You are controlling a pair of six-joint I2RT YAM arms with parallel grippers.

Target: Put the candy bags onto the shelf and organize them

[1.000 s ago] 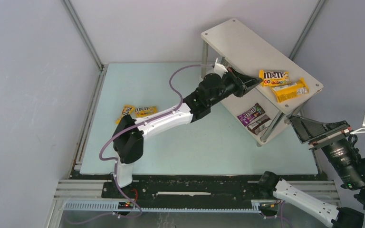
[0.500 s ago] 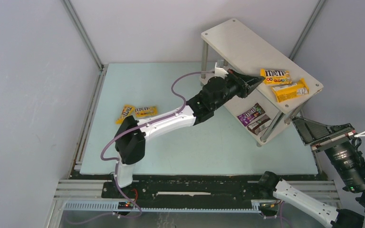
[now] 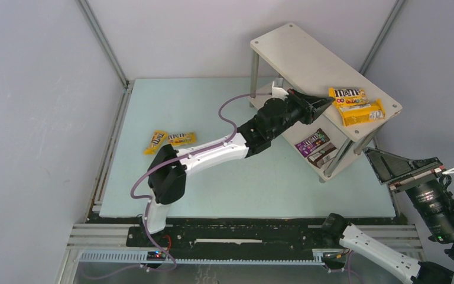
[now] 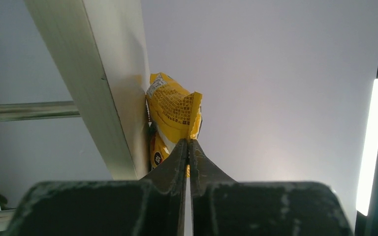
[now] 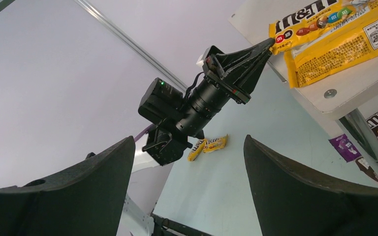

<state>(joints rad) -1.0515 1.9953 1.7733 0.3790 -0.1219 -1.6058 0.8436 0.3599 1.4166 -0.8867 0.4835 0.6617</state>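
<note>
The white two-tier shelf (image 3: 295, 53) stands at the back right. Two yellow candy bags (image 3: 349, 96) (image 3: 362, 112) lie side by side on its top board. A purple bag (image 3: 311, 142) and a dark brown bag (image 3: 322, 154) lie on the lower board. Two more yellow bags (image 3: 158, 141) (image 3: 181, 139) lie on the table at the left. My left gripper (image 3: 330, 102) is shut, its tips against the left end of the farther top bag; the right wrist view shows the contact (image 5: 270, 44). My right gripper (image 5: 189, 140) is open and empty, off the table's right edge (image 3: 384, 163).
The shelf's silver legs (image 3: 254, 74) stand beside the left arm's wrist. Grey walls with metal corner posts (image 3: 103, 44) close in the pale green table (image 3: 213, 177). A black rail (image 3: 242, 234) runs along the near edge.
My left gripper has slid right along the top board, and the farther yellow bag has moved right with it. My right gripper has drawn back to the right and down.
</note>
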